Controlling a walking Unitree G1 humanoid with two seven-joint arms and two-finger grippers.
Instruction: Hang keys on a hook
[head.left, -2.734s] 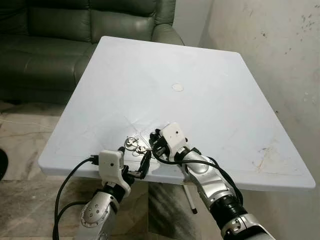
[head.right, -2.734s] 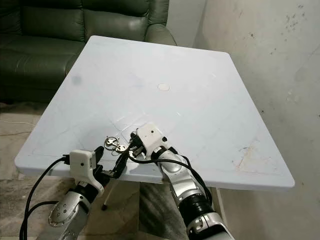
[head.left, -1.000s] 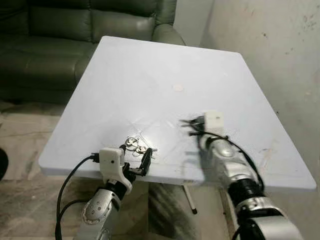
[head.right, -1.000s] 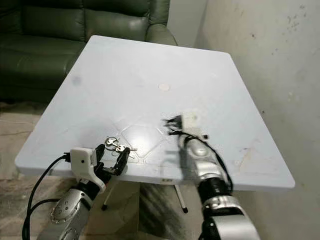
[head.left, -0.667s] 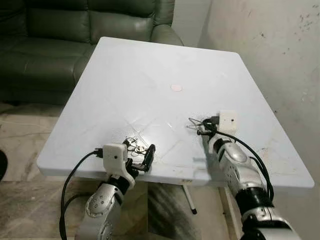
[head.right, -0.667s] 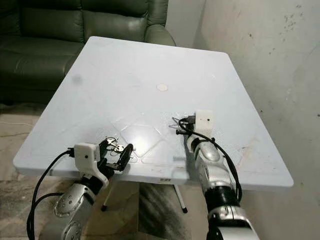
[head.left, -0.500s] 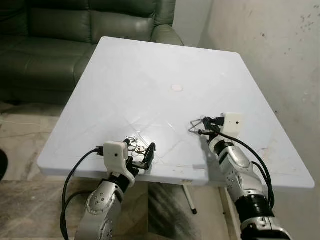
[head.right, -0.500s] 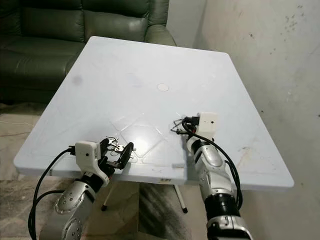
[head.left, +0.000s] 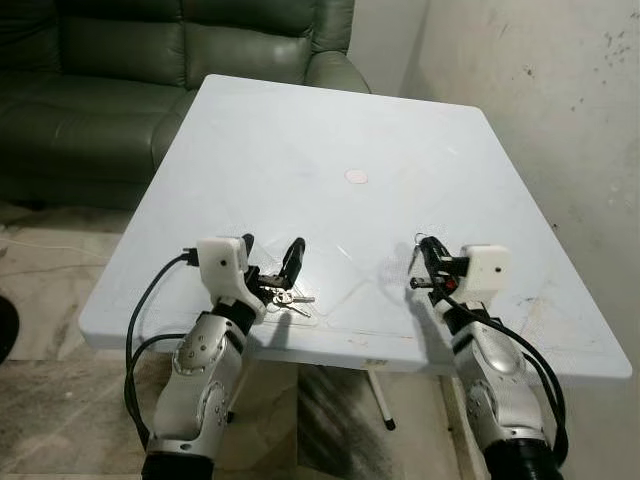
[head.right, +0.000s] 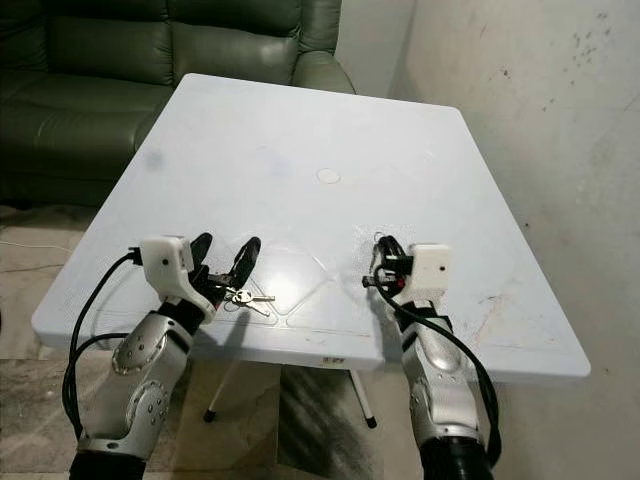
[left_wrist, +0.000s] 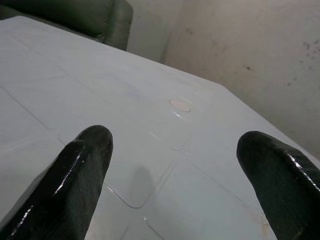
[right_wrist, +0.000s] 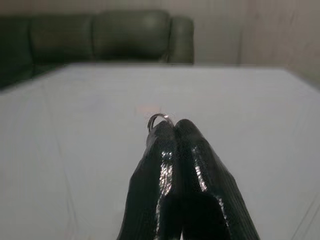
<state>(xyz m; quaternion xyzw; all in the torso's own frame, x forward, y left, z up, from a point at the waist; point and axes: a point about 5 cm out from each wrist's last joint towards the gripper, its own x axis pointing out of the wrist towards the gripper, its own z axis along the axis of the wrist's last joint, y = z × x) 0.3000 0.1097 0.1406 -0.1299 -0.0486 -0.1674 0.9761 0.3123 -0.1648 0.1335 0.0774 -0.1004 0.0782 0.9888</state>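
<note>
A bunch of keys (head.left: 285, 297) on a ring lies on the white table (head.left: 330, 130) near its front edge. My left gripper (head.left: 270, 262) hovers just above and behind the keys, open, with nothing between its fingers (left_wrist: 80, 170). To the right, my right gripper (head.left: 425, 265) is held over the table with its fingers shut on a small wire ring (right_wrist: 157, 118) that sticks out past the tips. The same thin wire (head.left: 428, 243) shows above the gripper in the left eye view.
A dark green sofa (head.left: 150, 60) stands behind the table on the left. A stained plaster wall (head.left: 560, 100) runs along the right side. A small round pink mark (head.left: 355, 177) sits mid-table. The table's folding leg (head.left: 378, 398) and tiled floor show below the front edge.
My right gripper left the keys with a wire piece and swung to the right. My left gripper rose from the table's front edge to just over the keys.
</note>
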